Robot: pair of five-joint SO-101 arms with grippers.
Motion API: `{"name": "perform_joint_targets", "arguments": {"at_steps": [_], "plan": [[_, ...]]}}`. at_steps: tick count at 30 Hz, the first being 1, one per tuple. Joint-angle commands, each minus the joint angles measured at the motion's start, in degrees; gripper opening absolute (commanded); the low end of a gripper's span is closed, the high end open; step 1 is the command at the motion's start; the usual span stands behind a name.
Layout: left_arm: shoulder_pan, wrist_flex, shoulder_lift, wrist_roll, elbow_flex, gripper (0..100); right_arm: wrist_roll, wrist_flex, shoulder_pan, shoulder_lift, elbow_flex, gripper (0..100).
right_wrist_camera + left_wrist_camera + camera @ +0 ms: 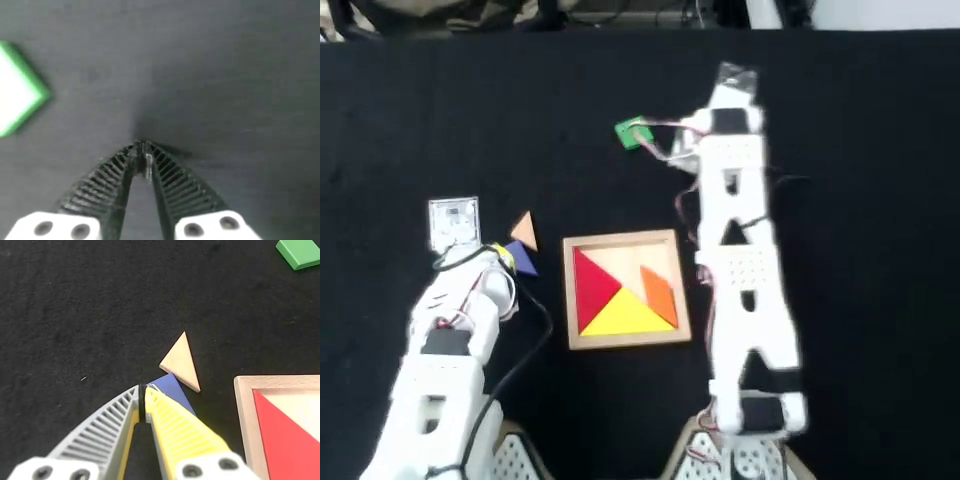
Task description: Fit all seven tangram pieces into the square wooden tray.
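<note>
The square wooden tray point(625, 240) lies mid-table and holds a red triangle point(592, 282), a yellow triangle point(625, 318) and an orange piece point(658, 290). Left of the tray lie a tan triangle point(524, 230) point(180, 362) and a blue piece point(524, 261) point(167, 386), corner to corner. My left gripper point(506, 254) point(141, 388) is shut with nothing between its fingers, and its yellow finger point(175, 425) lies over the blue piece. A green piece point(632, 132) point(299, 252) point(17, 100) sits far back. My right gripper point(142, 147) is shut and empty over the cloth beside the green piece.
The right arm point(740, 260) stretches along the tray's right side toward the back. A white square camera mount sits on the left arm, left of the tan triangle. Black cloth covers the table, with open room at the far left and right.
</note>
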Motion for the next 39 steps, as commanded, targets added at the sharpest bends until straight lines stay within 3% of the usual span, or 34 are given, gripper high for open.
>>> {"name": "perform_joint_targets", "arguments": {"at_steps": [1,6,14,18,24,26,39], "plan": [[1.0,-1.0,-0.4,-0.6,-0.3,3,5.4,-1.2,1.4,-7.8,-1.1,1.0],[1.0,-1.0,-0.4,-0.6,-0.3,3,17.0,-9.6,-4.7,-8.7,-0.8,1.0],[1.0,-1.0,-0.4,-0.6,-0.3,3,2.1,3.3,-20.7,-13.7,-1.2,1.0],[1.0,-1.0,-0.4,-0.6,-0.3,3,-8.4,-5.4,-25.1,-14.0,-1.1,1.0],[0.6,-0.9,-0.4,-0.6,-0.3,3,-18.3,-41.5,-21.0,-2.0,-1.0,1.0],[0.6,-0.9,-0.4,-0.6,-0.3,3,-18.7,-47.8,-20.7,2.1,-1.3,1.0],[0.6,-0.8,-0.4,-0.6,-0.3,3,-18.5,-40.2,-19.9,6.8,-1.2,1.0]]}}
